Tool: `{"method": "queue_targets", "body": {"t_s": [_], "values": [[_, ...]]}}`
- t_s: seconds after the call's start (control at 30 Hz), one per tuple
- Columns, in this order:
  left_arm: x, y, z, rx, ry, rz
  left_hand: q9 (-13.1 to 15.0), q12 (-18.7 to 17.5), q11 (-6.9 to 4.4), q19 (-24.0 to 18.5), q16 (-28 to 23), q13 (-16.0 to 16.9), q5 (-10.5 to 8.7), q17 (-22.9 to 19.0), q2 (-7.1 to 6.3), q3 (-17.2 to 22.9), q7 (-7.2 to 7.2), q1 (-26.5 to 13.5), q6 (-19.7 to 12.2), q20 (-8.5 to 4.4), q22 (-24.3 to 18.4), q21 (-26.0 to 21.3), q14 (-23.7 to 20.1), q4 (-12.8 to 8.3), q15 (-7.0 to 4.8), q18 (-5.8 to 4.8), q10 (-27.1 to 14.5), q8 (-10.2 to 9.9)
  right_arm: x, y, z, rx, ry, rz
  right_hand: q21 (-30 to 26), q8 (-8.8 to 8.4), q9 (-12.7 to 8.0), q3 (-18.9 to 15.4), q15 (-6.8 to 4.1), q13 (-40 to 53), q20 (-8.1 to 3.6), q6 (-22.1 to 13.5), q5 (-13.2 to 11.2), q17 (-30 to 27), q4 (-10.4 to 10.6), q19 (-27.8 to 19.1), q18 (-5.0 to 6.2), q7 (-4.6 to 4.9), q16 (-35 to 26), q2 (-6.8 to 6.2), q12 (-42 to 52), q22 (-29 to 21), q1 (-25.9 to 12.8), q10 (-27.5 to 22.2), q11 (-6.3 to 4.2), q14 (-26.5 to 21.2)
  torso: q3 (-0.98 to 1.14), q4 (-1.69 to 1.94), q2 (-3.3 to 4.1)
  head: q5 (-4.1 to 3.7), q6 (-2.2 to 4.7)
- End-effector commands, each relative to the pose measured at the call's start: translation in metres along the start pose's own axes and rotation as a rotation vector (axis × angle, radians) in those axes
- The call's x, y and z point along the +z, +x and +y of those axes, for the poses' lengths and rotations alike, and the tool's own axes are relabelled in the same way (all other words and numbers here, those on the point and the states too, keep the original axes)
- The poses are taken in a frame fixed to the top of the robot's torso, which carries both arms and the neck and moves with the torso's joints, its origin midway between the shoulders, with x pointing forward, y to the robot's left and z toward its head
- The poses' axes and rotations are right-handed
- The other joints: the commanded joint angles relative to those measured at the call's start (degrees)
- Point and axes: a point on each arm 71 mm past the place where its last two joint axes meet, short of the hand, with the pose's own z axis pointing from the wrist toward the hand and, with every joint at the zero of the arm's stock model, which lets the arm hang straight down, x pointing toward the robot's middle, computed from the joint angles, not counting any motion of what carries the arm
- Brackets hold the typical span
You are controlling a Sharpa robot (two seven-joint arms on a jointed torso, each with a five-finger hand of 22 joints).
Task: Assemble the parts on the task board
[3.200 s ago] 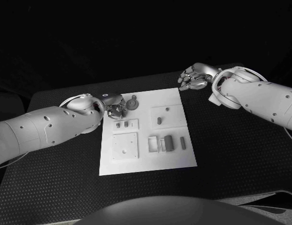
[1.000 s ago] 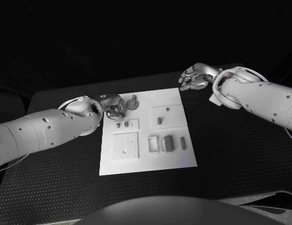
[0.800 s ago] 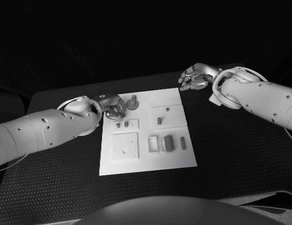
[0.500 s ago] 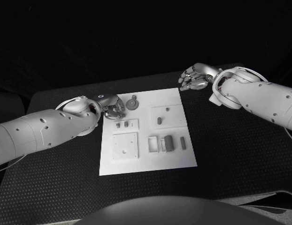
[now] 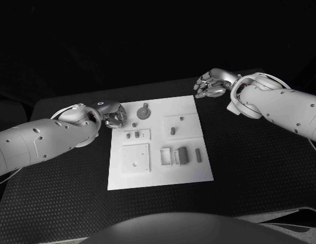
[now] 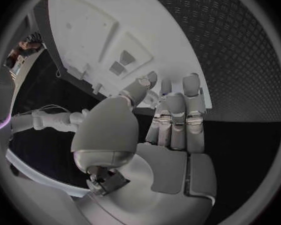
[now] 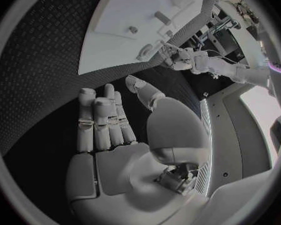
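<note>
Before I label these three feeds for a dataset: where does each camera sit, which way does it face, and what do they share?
Head view: on the robot's head, looking down at the black table and task board; both white arms enter, left hand at the board's far left edge, right hand off its far right corner.
Left wrist view: behind the left hand, facing the board.
Right wrist view: behind the right hand, facing the board and the other arm.
Shared: all three show the board.

The task board (image 5: 191,174) lies mid-surface (image 5: 260,178) (parts (image 5: 181,155) on it), the left hand (image 5: 114,118) at its left edge, the right hand (image 5: 209,87) at its far right corner.
</note>
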Motion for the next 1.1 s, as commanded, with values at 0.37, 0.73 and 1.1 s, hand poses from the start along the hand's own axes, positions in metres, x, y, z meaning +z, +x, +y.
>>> {"method": "queue_targets", "body": {"t_s": [0.37, 0.73, 1.1], "values": [[-0.012, -0.034, 0.035, -0.567, -0.094, -0.045, 1.0, -0.7, 0.38, -0.7, -0.4, 0.5, -1.98, 0.2, 1.64, 1.6, -0.64, 0.7, 3.2, 0.12, 1.0, -0.7, -0.7, 0.0, 0.12, 3.29, -0.7, 2.0, -0.002, 0.009, 0.014, -0.208, -0.085, -0.041, 0.1, 0.52, 0.2, -0.2, -1.15, 2.3, -0.43, 0.3, 0.3, -0.2, -0.8, 0.5, 2.66, 0.09, 0.2, -0.43, 2.3, 1.0, 2.2, 4.6, -0.60, 0.1, 0.04, -0.06, -0.01, -0.27, 0.46], [-0.018, -0.044, 0.044, -0.985, -0.042, -0.145, 1.1, -0.6, 2.77, -8.9, -8.7, 1.2, -4.34, -2.9, 1.84, -2.6, 0.39, -3.0, 0.6, 2.72, -2.6, -8.0, -8.3, -0.1, 2.60, 1.73, -6.4, 1.2, -0.009, 0.044, 0.035, -0.349, -0.179, 0.024, 0.2, 0.61, 0.2, -0.2, -1.26, 3.1, -0.53, 0.7, 0.4, -0.3, -0.5, 0.9, 2.66, -0.08, 0.2, -1.20, 2.5, 1.0, 2.3, 4.1, -0.71, 0.5, 0.02, 0.11, 0.05, 0.59, 1.19], [-0.020, -0.044, 0.044, -0.998, -0.022, -0.141, 1.3, -0.4, 2.83, -9.2, -9.7, 1.8, -4.40, -3.2, 2.46, -4.3, 0.28, -3.3, 0.7, 2.83, -3.5, -9.2, -8.8, -0.1, 2.70, 1.43, -6.7, 1.5, -0.014, 0.068, 0.048, -0.477, -0.213, 0.088, 0.2, 0.99, 0.3, 0.1, -0.65, 1.6, -0.67, 1.7, 0.4, -0.5, 0.0, 1.0, 2.66, -0.03, 0.0, -2.10, 0.1, 1.0, 2.1, 1.8, -0.08, 0.9, -0.01, -0.01, 0.04, 0.97, 1.33]]}}
